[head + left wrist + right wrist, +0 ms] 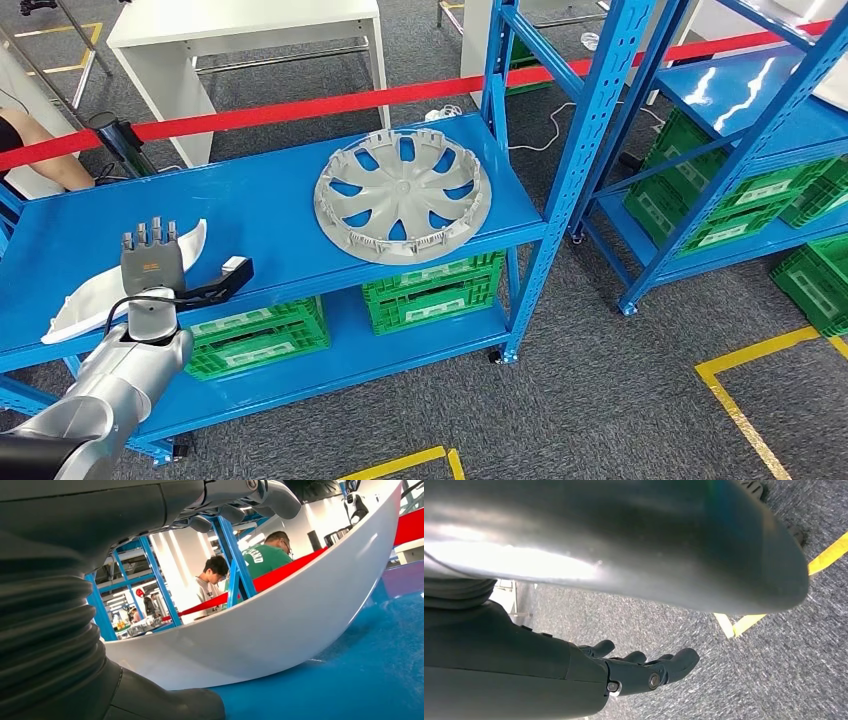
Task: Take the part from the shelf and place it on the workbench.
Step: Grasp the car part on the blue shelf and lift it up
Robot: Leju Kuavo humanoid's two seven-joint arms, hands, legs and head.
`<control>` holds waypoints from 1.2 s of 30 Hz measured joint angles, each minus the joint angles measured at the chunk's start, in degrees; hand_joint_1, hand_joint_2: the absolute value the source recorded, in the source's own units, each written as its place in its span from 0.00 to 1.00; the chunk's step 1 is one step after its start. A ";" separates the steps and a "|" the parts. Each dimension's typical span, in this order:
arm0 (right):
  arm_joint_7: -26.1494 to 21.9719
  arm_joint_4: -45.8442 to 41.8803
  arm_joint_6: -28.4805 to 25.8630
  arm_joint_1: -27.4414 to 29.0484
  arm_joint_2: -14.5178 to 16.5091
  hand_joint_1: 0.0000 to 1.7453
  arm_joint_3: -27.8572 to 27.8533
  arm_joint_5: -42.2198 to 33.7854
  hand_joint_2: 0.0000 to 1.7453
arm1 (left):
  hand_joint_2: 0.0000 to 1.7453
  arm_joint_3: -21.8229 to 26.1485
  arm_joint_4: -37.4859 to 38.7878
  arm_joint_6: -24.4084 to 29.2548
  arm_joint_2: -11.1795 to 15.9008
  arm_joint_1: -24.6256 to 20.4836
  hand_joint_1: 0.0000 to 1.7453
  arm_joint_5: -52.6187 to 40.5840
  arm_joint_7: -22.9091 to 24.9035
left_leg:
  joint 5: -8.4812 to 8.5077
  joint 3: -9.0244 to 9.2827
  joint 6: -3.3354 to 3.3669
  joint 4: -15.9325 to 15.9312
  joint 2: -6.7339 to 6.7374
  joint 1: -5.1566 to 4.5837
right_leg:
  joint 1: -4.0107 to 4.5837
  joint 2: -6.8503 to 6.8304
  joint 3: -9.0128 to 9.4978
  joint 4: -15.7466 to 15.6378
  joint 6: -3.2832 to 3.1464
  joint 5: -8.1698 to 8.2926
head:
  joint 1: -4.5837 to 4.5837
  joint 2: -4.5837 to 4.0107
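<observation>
The white curved plastic part [75, 305] is seen lying on the top board of the blue metal shelf [270, 215], near its front left edge. The left hand [150, 262] is placed over the part's right portion, fingers pointed away from the robot toward the back of the shelf; the part extends out to the left of the hand and a white tip shows just past the fingertips. In the left wrist view the part [280, 625] is shown as a glossy white shell resting on the blue board, w/ the thick grey thumb [165, 702] low beside its near edge and the darker fingers [240, 500] arched above its rim. The fingers are apart around the part, but whether they actually press on it cannot be told.

A grey plastic wheel cover [403, 195] is laid flat on the same board, well apart from the part, toward the shelf's right end. Green plastic crates [432, 290] are stored on the lower board. A red barrier tape [300, 110] is stretched behind the shelf.

The right hand [639, 670] is seen in the right wrist view above grey carpet [724, 680] marked w/ yellow floor tape [824, 557]; its dark fingers are loosely curled, nothing is held in them.
</observation>
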 joint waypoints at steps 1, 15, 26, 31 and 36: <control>0.00 0.00 0.01 -0.01 0.00 0.00 0.00 0.00 0.00 | 1.00 0.00 0.00 0.00 0.01 0.00 0.00 0.00 -0.01 | 0.00 0.00 0.00 0.00 0.00 0.00 | 0.00 0.00 0.00 0.00 0.00 0.00 | 0.00 0.00; 0.00 0.00 -0.46 -0.05 0.00 0.00 -0.03 -0.66 0.00 | 1.00 0.03 0.00 -3.13 0.02 -0.03 1.00 -0.07 -0.92 | 0.00 0.00 0.00 0.00 0.00 0.00 | 0.00 0.00 0.00 0.00 0.00 0.00 | 0.01 0.01; 0.00 0.00 -0.85 0.02 0.00 0.00 -1.43 -1.52 0.00 | 1.00 0.90 0.00 -4.03 0.03 -0.02 1.00 -0.11 -1.61 | 0.00 0.00 0.00 0.00 0.00 0.00 | 0.00 0.00 0.00 0.00 0.00 0.00 | 0.01 0.00; 0.00 0.00 -0.40 0.05 0.00 0.00 -1.50 -1.57 0.00 | 1.00 0.96 0.00 -3.35 0.00 -0.02 1.00 -0.11 -2.09 | 0.00 0.01 0.00 0.00 0.01 0.00 | 0.00 0.01 -0.01 -0.01 0.00 0.00 | 0.01 0.01; 0.00 0.00 0.45 0.54 -0.03 0.00 -2.44 -3.03 0.00 | 1.00 0.85 0.00 -4.29 -0.87 -0.13 1.00 -0.11 -2.14 | 0.00 0.03 0.00 0.01 -0.01 0.00 | 0.01 0.01 0.00 -0.04 0.00 0.00 | -0.01 0.01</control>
